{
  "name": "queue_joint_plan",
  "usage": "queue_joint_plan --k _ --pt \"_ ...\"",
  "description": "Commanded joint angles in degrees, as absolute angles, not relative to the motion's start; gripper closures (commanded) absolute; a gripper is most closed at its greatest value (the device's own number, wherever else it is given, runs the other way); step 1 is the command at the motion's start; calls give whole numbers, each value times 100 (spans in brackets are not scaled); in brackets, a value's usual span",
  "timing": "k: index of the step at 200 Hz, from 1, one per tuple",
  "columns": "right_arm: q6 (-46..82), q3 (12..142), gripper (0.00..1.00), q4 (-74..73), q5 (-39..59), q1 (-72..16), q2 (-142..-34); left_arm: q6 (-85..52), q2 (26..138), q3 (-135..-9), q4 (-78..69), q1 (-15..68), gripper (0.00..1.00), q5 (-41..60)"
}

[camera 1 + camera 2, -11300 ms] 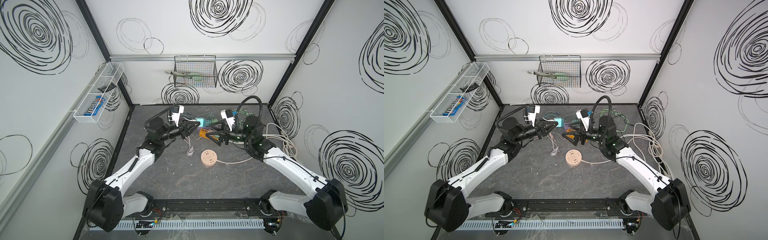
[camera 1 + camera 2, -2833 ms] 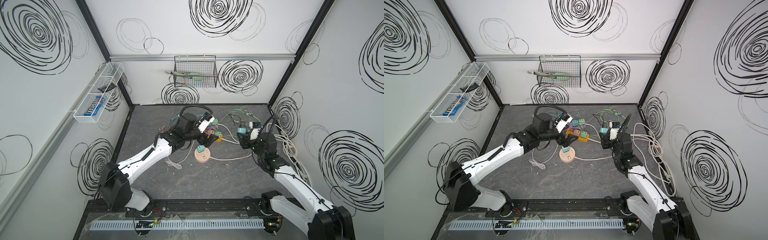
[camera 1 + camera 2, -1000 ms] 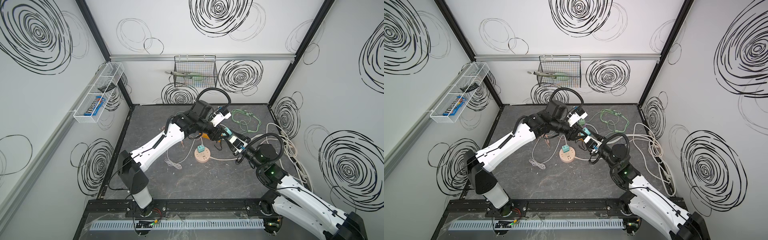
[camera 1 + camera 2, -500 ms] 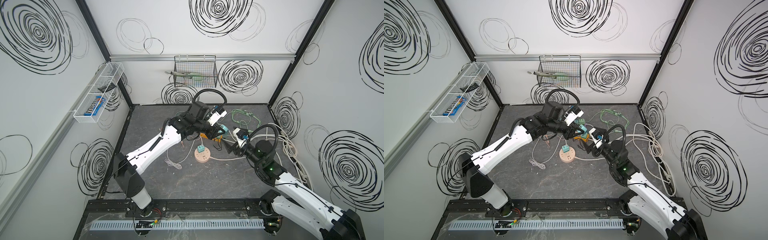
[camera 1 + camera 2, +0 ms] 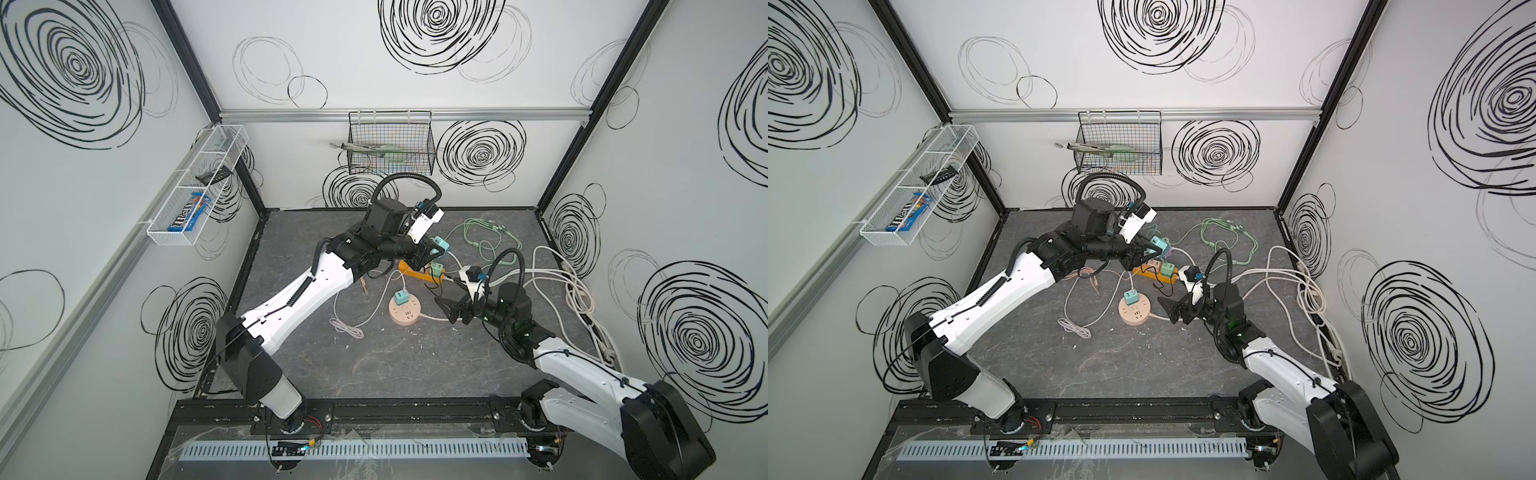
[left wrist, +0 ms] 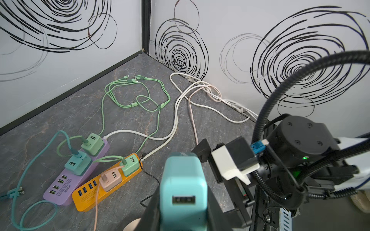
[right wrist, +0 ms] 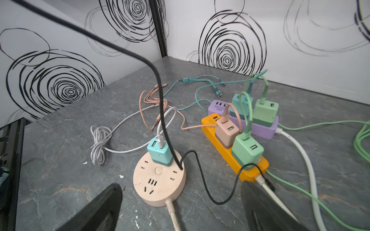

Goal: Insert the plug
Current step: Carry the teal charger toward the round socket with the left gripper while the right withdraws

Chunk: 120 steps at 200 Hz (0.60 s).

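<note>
1. Your left gripper (image 6: 183, 208) was clamped on the teal plug (image 6: 183, 180). One finger lay against each side face, and the jaws stood only as wide as the plug's body.
2. The teal plug was off the table (image 5: 374, 365), with its USB port facing the wrist camera. In both top views it sat toward the rear of the table, by the two power strips and well apart from the round socket (image 7: 152, 192). Its prongs were hidden, so I could not tell which way they pointed.
3. Your right gripper (image 7: 181, 186) had its jaws spread wide, with nothing between them.
4. In both top views that gripper sat just beside the round socket, on its right, with the fingers pointing toward it. In the right wrist view the socket lay between the two fingertips. It looked clear of both, though the angle was poor.
5. The round socket lay flat on the table and carried a second teal adapter (image 7: 160, 154), seated upright with a white cable (image 7: 100, 140) plugged into its top.
6. The orange strip (image 6: 88, 202) and the purple strip (image 6: 60, 190) lay side by side. The orange one held a pink adapter and a green one, and the purple one held a teal adapter and a green one.
</note>
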State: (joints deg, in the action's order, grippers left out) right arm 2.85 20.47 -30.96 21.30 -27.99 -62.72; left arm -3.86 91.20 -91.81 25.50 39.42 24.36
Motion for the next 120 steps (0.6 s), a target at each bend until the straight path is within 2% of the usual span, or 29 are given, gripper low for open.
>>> queue_joint_plan --k 1,48,65,73,95,120 --pt "344 2173 3 -4067 2022 -3006 -6690 -465 9000 -9193 2250 3920 100 2548" --pt "493 2236 5 -5577 990 -3223 -7856 -447 8813 -9000 2199 3850 100 2548" --pt "569 2189 12 -6004 662 -3229 -8073 -456 8756 -8939 2225 3790 100 2607" --pt "609 2160 18 -6229 539 -3238 -8118 -448 8750 -8947 2268 3765 100 2631" --pt "684 2184 50 -6135 305 -3226 -8085 -462 8689 -8921 2301 3729 100 2615" --pt "586 2109 77 -5712 144 -3185 -7583 -497 8607 -8975 2352 3759 100 2220"
